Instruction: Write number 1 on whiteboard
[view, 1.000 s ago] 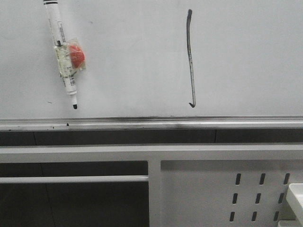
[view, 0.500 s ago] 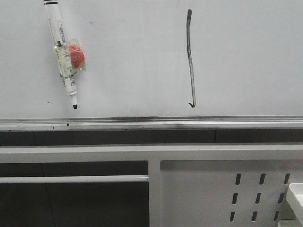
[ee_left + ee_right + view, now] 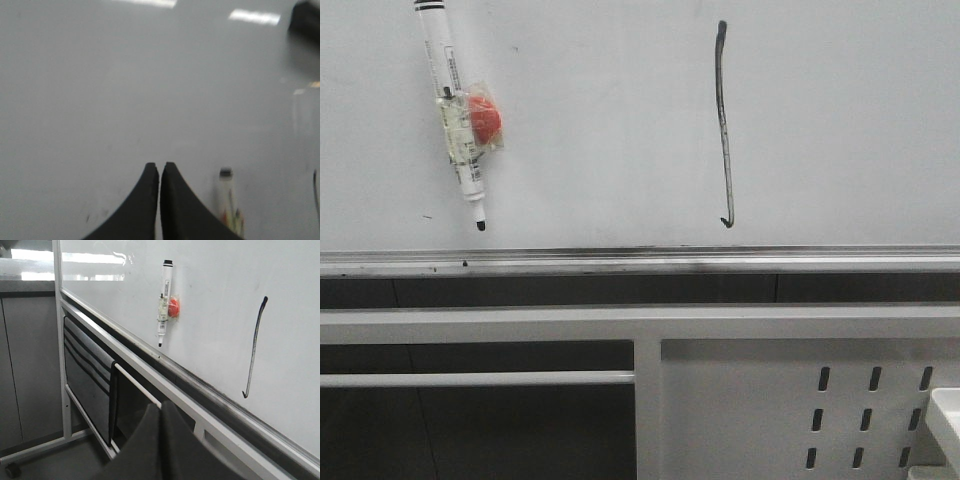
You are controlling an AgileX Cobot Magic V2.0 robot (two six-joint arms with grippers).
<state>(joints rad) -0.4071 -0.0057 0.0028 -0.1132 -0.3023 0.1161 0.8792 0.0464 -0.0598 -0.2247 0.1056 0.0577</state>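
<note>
The whiteboard (image 3: 840, 120) fills the upper front view, with a silver rail (image 3: 640, 262) along its lower edge. The number 1 (image 3: 724, 125) is a thin dark, nearly vertical stroke on it, also in the right wrist view (image 3: 254, 347). A white marker pen (image 3: 458, 125) with a black tip and a red blob hangs on the board at the left, also in the right wrist view (image 3: 163, 305) and blurred in the left wrist view (image 3: 229, 205). My left gripper (image 3: 159, 166) is shut and empty, back from the board. My right gripper (image 3: 161, 405) is shut and empty, back from the board.
A white metal frame (image 3: 640, 325) with a perforated panel (image 3: 865, 410) stands below the board. A thin white bar (image 3: 470, 379) crosses the lower left. The right wrist view shows a dark hanging panel (image 3: 90, 375) and grey cabinets (image 3: 25, 350).
The view has shifted very slightly; the pen and stroke sit a few pixels lower and to the right. Nothing else has moved.
</note>
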